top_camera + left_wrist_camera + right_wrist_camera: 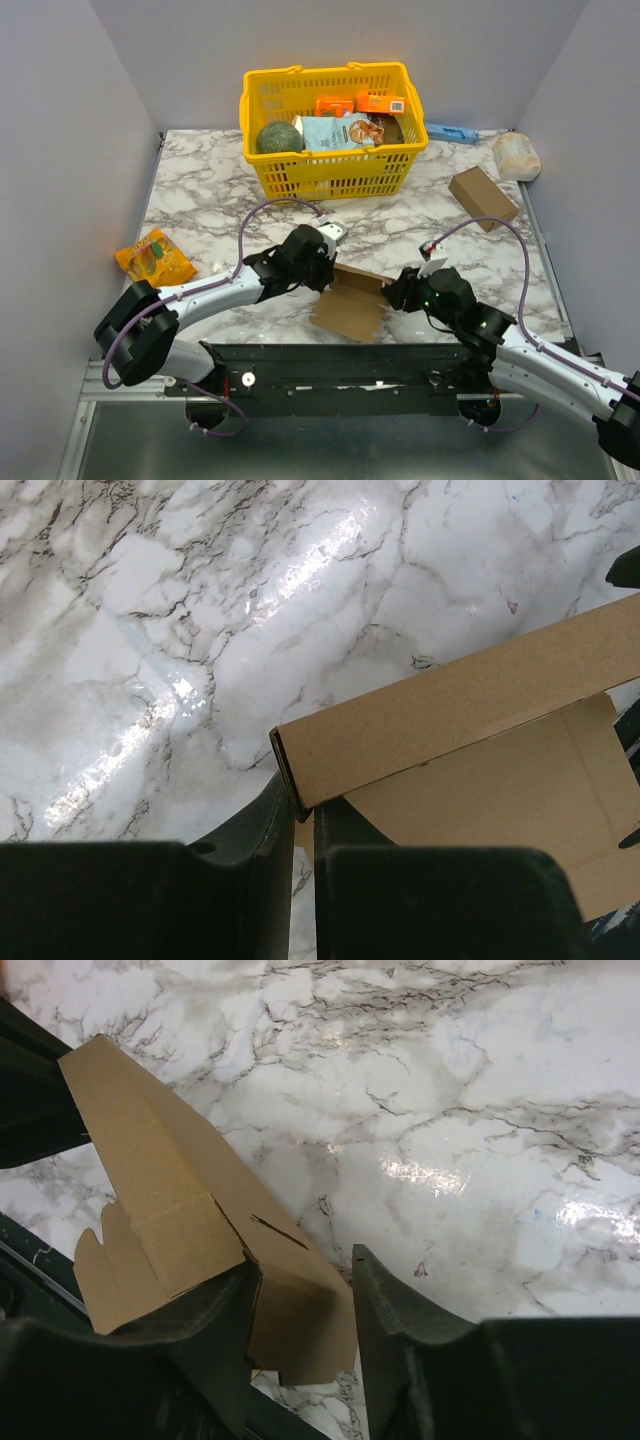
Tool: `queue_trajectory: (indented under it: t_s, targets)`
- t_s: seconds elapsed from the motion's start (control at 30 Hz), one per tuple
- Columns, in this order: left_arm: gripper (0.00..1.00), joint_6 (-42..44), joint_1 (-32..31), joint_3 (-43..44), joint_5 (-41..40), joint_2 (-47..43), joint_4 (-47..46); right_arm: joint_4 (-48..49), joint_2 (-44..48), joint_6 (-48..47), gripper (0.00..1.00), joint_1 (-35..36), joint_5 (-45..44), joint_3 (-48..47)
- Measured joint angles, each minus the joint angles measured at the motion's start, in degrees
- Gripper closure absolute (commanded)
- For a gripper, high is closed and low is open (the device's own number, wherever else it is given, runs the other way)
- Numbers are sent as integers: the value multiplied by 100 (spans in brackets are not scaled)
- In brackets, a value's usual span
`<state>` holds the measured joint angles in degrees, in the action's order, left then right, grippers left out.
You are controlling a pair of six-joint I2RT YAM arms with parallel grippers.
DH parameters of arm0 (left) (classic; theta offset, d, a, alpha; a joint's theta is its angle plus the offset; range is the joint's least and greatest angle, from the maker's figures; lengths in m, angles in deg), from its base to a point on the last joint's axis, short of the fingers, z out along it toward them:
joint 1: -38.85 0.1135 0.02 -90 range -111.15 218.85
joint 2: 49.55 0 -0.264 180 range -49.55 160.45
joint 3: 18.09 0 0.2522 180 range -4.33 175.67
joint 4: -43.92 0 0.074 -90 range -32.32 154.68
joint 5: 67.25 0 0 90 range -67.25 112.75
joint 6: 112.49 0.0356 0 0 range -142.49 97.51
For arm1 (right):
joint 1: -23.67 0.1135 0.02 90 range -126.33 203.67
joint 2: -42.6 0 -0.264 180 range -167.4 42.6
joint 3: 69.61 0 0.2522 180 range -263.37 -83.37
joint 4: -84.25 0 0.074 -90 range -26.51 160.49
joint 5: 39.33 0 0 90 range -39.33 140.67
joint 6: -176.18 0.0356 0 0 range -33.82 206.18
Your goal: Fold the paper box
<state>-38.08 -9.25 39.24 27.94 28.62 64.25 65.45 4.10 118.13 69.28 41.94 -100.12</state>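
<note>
box [350, 300] lies at the near middle of the table [200, 190], one wall raised. left gripper [300, 815] pinches its corner tight; right gripper [305, 1270] sits half-open astride the other end. if you close off-crease, the wall may buckle or twist free.

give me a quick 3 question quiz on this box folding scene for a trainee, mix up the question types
1. True or false: the paper box lies inside the yellow basket.
2. What is the left gripper pinching? A) a folded edge of the paper box B) the basket's handle C) nothing
3. Short answer: which gripper straddles the box's other end?

Key:
1. False. It lies on the table, between the two arms and nearer than the basket.
2. A
3. The right gripper
</note>
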Motion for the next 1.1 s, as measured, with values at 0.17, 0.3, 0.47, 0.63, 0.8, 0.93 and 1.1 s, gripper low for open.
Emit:
queue_trajectory:
  t_s: [0.17,0.3,0.47,0.63,0.8,0.93,1.1]
  targets:
    - [100,-142,20,-57,31,0,-103,111,-42,-35,85,44,7,11]
    - [100,-369,42,-243,-70,0,-417,111,-59,-48,85,98,66,31]
    - [100,-728,39,-570,-234,-7,-1023,114,-57,-31,85,125,70,37]
    - [100,-946,39,-850,-389,-7,-1582,151,-55,22,85,136,70,68]
    - [96,-1043,39,-1178,-402,-20,-2184,201,-48,68,85,153,70,109]
    - [92,-1045,42,-1344,-404,-20,-2507,225,-42,98,85,160,70,122]
    - [87,-1034,42,-1429,-400,-20,-2754,240,-2,107,85,160,70,144]
